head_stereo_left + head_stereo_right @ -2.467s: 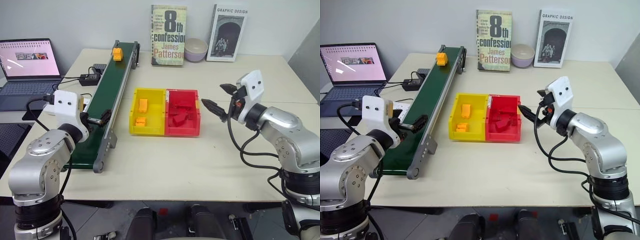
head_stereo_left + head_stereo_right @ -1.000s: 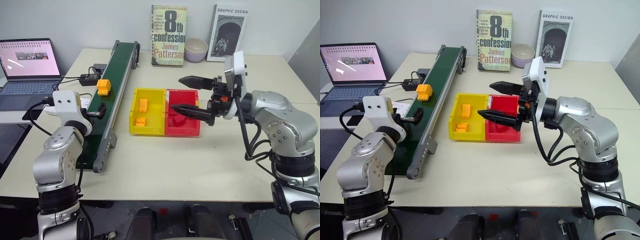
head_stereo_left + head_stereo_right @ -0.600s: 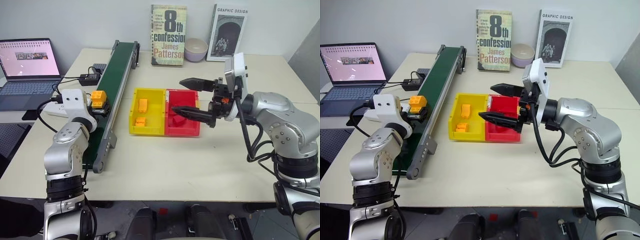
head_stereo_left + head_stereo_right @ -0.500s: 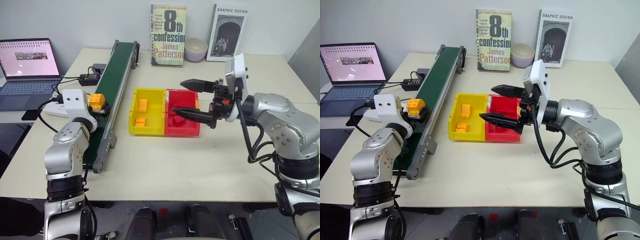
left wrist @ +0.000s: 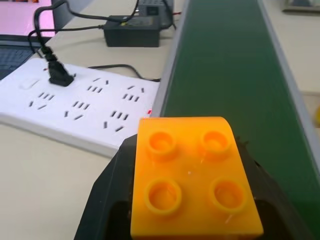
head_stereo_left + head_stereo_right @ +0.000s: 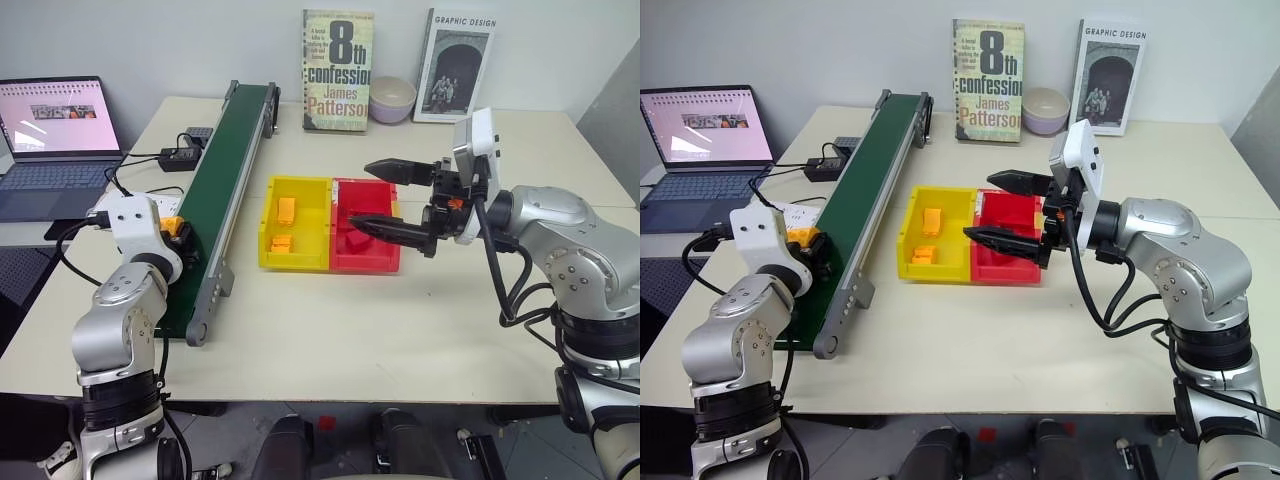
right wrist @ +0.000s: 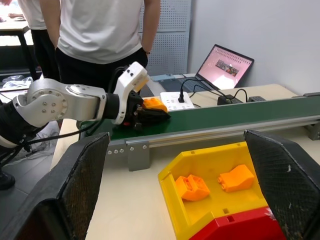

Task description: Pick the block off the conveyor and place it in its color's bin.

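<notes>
Both arms are built of rounded silver-grey shells with dark screw heads at the joints. Black cables loop outside the right arm and left arm. Each wrist carries a white camera housing; the tapered jaws are black.

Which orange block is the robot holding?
The block pinched in the left pincer beside the conveyor. The other two orange blocks lie loose in the yellow bin.

Two covers can be read, both standing at twelve o'clock against the wall: the paperback says "8th confession" and "James Patterson", and just to its right the grey book reads "GRAPHIC DESIGN".
</notes>
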`<action>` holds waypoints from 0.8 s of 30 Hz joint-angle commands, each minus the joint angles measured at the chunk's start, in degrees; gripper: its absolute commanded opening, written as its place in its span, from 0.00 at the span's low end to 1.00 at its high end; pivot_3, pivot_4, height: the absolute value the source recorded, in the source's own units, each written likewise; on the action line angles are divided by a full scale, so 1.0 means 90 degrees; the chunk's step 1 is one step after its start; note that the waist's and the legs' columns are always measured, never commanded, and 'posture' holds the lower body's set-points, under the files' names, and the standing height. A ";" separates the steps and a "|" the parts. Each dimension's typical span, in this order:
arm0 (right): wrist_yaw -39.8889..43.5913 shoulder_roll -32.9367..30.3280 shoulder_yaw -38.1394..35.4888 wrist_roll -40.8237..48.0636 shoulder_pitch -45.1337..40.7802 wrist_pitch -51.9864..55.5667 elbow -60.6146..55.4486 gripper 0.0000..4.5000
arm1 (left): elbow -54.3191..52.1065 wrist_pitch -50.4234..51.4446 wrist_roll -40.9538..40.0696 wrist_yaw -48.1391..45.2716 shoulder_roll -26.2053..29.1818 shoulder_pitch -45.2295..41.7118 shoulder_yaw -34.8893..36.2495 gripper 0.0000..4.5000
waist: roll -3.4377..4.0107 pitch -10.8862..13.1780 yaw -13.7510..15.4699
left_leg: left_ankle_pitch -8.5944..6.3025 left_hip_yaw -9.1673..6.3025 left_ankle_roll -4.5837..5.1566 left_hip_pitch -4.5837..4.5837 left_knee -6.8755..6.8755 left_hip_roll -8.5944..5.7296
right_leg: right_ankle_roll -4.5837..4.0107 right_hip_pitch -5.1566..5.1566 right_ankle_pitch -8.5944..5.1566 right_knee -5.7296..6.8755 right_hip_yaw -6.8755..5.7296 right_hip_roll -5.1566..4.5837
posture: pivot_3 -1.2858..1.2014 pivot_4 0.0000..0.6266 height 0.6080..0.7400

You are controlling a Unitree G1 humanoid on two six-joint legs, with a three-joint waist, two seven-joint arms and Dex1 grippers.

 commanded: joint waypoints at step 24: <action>-0.2927 0.0136 -0.0312 -0.0813 0.1741 0.0802 -0.2654 1.00 | 0.4582 -0.2496 0.1009 -0.4570 0.0468 -0.3979 -0.3676 0.50 | -0.0004 0.0002 -0.0022 | -0.0001 0.0017 0.0002 -0.0010 -0.0006 -0.0006 | -0.0002 -0.0012 -0.0004 -0.0004 -0.0010 0.0033 | 0.52 0.24 1.00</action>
